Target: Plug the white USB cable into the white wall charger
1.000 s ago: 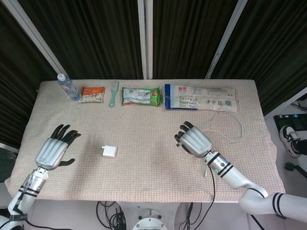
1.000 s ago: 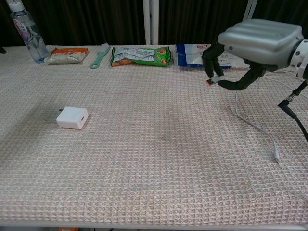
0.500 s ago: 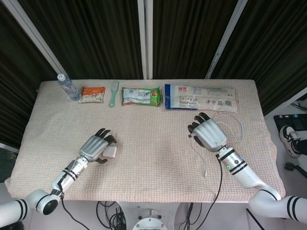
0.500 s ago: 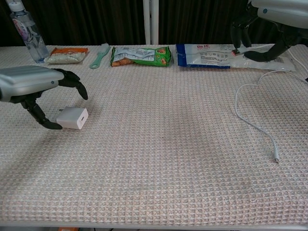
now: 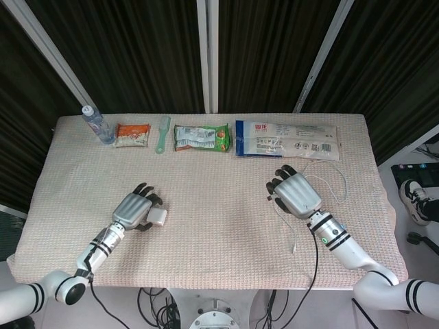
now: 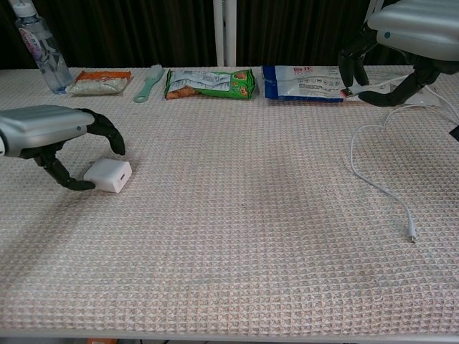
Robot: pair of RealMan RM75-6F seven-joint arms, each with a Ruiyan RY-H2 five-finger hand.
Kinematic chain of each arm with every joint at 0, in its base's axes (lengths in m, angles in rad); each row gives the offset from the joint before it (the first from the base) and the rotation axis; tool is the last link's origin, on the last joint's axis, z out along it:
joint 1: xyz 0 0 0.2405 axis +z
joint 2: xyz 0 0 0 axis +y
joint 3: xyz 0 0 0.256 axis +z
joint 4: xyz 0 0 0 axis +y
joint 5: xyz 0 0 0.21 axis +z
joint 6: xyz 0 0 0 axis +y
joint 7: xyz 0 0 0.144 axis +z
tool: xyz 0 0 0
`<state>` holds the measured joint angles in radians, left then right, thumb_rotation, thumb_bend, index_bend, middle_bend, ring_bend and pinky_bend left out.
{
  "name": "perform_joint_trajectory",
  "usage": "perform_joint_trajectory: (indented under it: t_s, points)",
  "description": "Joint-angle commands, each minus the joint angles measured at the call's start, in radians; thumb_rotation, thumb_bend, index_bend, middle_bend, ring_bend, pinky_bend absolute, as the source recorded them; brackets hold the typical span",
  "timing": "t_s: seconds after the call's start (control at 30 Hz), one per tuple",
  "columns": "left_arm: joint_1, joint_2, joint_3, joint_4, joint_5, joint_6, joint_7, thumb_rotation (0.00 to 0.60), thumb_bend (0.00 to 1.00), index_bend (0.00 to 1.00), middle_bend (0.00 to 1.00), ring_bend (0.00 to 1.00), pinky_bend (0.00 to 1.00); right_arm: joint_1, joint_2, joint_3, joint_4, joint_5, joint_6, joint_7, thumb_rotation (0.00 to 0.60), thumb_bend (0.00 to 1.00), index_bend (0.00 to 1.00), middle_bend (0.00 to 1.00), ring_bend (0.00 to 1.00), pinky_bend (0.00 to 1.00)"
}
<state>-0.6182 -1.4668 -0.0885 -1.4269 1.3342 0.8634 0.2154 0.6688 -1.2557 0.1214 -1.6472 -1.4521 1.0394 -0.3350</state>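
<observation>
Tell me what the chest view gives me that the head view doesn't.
Only the chest view shows the left hand from the side, fingers arched around the white charger, and the cable's free plug. Only the head view shows both forearms and all table edges. Both show the right hand holding one end of the white cable, plus the back row of packets.

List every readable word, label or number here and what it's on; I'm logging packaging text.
None can be read with confidence.
Blue-and-white packet: red logo and print, too blurred.
Green snack bag: print too small.
Orange packet: illegible.
Water bottle label: illegible.
</observation>
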Motion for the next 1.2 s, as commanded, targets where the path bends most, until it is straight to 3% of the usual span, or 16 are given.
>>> perform_joint_trajectory:
  t_s: [0.03, 0.5, 0.83, 1.2]
  points:
    - [-0.001, -0.004, 0.005, 0.002, 0.003, 0.002, -0.013, 0.600, 0.23, 0.31, 0.28, 0.09, 0.03, 0.001, -0.005, -0.002, 0.006, -0.001, -0.002, 0.006, 0.600, 0.33, 0.55, 0.54, 0.28, 0.24]
    - [-0.023, -0.021, 0.019, 0.032, -0.001, -0.010, -0.053, 0.600, 0.23, 0.35, 0.30, 0.09, 0.03, -0.001, -0.017, -0.008, 0.036, -0.005, -0.001, 0.042, 0.600, 0.33, 0.55, 0.54, 0.28, 0.24]
    - [-0.012, -0.035, 0.002, 0.015, -0.037, 0.032, -0.058, 0.600, 0.23, 0.44, 0.41, 0.19, 0.05, 0.002, -0.027, -0.010, 0.042, -0.004, -0.005, 0.048, 0.600, 0.33, 0.56, 0.54, 0.28, 0.24]
    - [0.001, -0.011, -0.047, -0.123, -0.168, 0.131, 0.145, 0.600, 0.23, 0.46, 0.48, 0.26, 0.07, 0.080, -0.145, 0.035, 0.039, 0.075, -0.091, -0.028, 0.600, 0.33, 0.58, 0.55, 0.30, 0.24]
